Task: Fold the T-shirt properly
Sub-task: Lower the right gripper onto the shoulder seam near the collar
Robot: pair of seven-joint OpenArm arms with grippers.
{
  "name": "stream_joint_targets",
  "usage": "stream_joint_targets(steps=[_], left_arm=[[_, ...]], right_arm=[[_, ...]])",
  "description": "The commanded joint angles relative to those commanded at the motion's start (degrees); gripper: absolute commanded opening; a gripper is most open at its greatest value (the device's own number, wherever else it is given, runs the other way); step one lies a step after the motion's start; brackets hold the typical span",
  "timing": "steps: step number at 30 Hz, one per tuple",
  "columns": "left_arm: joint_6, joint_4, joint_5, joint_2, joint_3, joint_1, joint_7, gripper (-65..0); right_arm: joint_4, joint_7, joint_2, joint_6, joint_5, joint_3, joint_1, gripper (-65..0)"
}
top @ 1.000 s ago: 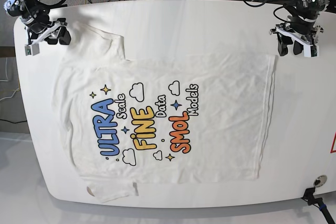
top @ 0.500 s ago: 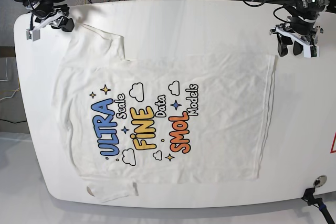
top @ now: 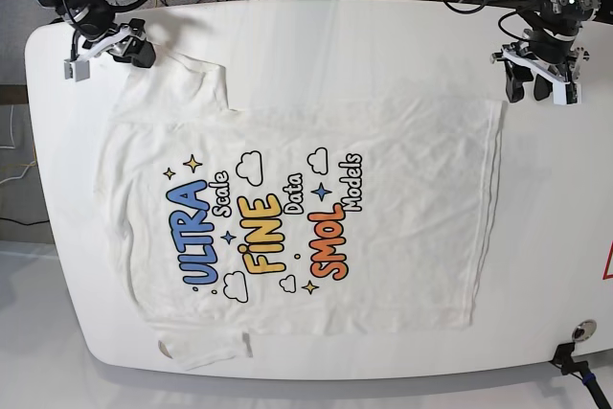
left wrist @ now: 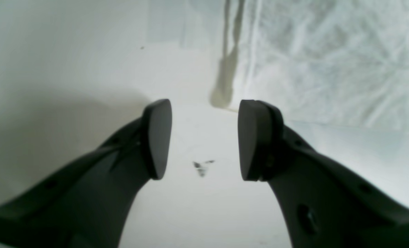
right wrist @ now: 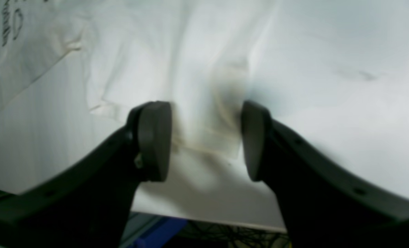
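the t-shirt (top: 297,217) lies print-up on a white table (top: 383,45).

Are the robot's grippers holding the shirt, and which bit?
Nothing is held. The left gripper is open over bare table beside the T-shirt. The right gripper is open above a sleeve edge.

T-shirt (top: 297,213) is lying flat, print side up, spread across the white surface. White cotton, short sleeves. Print is reading "ULTRA Scale FINE Data SMOL Models" in blue, yellow, orange, with clouds and stars, text running rotated, bottom-to-top in the base view. Hem edge is sitting on the right, one sleeve pointing to the far left corner, the other to the near left edge. Light wrinkles are showing across the plain right half (left wrist: 328,58).
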Motion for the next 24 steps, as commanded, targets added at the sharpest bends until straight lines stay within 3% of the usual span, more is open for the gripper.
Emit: stream_joint_targets(steps=[15,24], left_arm=[[0.0,-0.1,0.1,0.0,0.0,-0.8,0.0,-36.3],[0.0,-0.2,0.1,-0.1,0.0,-0.8,0.0,-36.3]], right_arm=[[-0.1,0.0,-0.2,-0.18,-0.2,-5.5,2.9,-33.6],[0.3,-0.3,0.2,-0.09,0.0,-2.3,-0.9,-33.6]])
